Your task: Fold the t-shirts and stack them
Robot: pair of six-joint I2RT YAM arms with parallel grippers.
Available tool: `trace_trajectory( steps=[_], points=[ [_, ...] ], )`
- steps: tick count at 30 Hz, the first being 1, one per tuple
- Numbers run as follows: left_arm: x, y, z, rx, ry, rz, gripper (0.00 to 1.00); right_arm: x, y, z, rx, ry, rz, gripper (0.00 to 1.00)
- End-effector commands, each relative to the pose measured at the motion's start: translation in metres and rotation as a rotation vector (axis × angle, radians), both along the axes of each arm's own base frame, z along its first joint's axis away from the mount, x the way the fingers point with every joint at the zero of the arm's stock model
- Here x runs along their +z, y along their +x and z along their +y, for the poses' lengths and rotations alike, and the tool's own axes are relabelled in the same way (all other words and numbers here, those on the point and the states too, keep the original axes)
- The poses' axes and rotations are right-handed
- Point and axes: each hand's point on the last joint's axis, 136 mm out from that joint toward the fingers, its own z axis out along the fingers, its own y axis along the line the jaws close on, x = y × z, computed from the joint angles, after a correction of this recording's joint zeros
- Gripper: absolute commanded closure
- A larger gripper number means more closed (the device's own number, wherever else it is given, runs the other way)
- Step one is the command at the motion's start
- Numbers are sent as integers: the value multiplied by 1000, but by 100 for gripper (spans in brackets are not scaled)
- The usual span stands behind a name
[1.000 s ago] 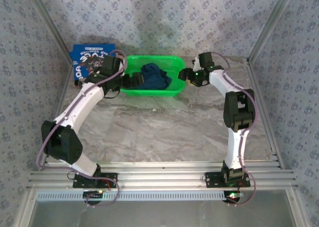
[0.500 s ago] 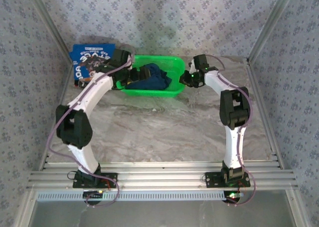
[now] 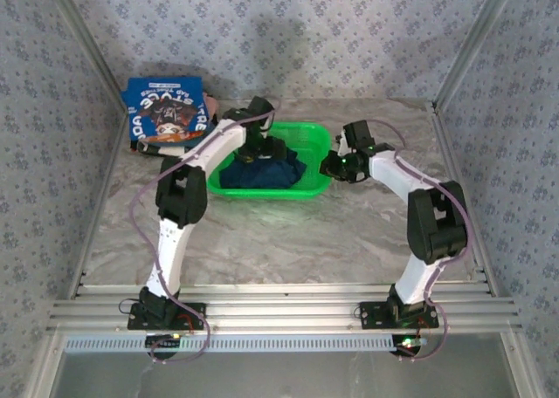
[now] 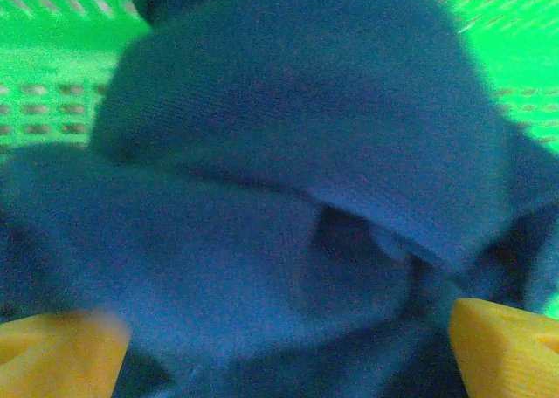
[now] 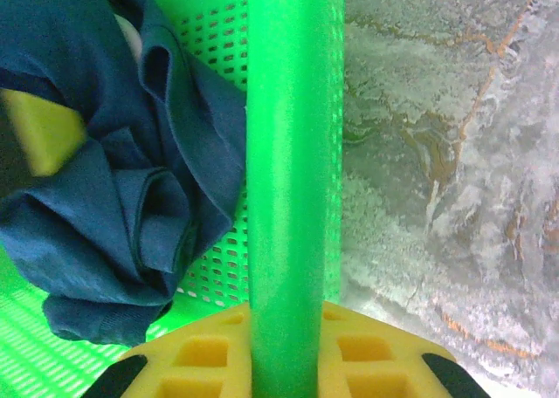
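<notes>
By my reckoning I am past halfway. The brighter blue t-shirt (image 3: 163, 110) lies folded flat in the far left corner of the surface (image 3: 288, 241), print up, so that one looks done. The navy t-shirt (image 3: 262, 173) is a crumpled heap inside the green basket (image 3: 301, 129), which sits at the far middle of the surface. It has yet to be lifted out, spread, folded and laid on the other shirts.

My left pincer (image 4: 279, 346) hangs released directly over the navy cloth. Its yellow fingertips (image 4: 61, 350) are spread wide at either side of the heap and grip nothing, though I cannot tell whether they brush the fabric. My right pincer (image 5: 293, 363) is clenched on the basket's right rim, the green bar running up between its two pads, which I take to be steadying the basket while the left goes in.

The count:
- T-shirts: more than two, a folded stack and one not folded.
- Basket: one.
- Pincers: two, one open and one gripping.
</notes>
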Motion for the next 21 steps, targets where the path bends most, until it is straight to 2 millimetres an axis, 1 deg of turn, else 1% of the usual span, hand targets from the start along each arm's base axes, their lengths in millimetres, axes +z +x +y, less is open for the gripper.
trace_trajectory(
  steps=[1, 2, 3, 4, 5, 6, 7, 8, 9, 11, 12, 14, 16, 18, 19, 21],
  points=[
    [-12, -13, 8, -23, 101, 54, 9, 5, -19, -7, -47, 5, 23, 97],
    [-18, -16, 6, -32, 107, 68, 11, 6, -22, -8, -56, 10, 27, 97],
    [-22, -19, 2, -45, 109, 80, 18, 6, -25, -9, -64, 13, 33, 98],
    [-27, -21, -2, -55, 107, 91, 30, 7, -27, -10, -73, 19, 34, 98],
    [-29, -22, -5, -61, 98, 97, 45, 6, -29, -11, -80, 23, 42, 98],
    [-29, -23, -10, -72, 71, 105, 63, 6, -30, -13, -91, 29, 45, 99],
    [-24, -21, -16, -78, 40, 101, 83, 6, -31, -15, -122, 46, 58, 99],
    [-15, -19, -20, -78, 18, 87, 98, 6, -30, -19, -146, 56, 64, 100],
    [0, -15, -24, -76, -6, 57, 100, 7, -29, -23, -175, 66, 68, 100],
    [38, -5, -33, -76, -70, -25, 100, 8, -26, -37, -244, 83, 71, 100],
    [66, 0, -35, -69, -105, -82, 100, 11, -24, -45, -286, 90, 68, 100],
    [120, 6, -37, -52, -170, -186, 100, 12, -20, -67, -392, 103, 65, 100],
    [182, 8, -33, -30, -234, -306, 100, 13, -18, -93, -512, 125, 56, 100],
    [236, 6, -26, -13, -290, -403, 100, 12, -17, -117, -618, 135, 43, 100],
    [254, 4, -21, -7, -307, -433, 100, 12, -18, -127, -667, 138, 41, 100],
    [301, -4, -12, 4, -344, -517, 100, 10, -16, -144, -762, 170, 26, 100]
  ],
)
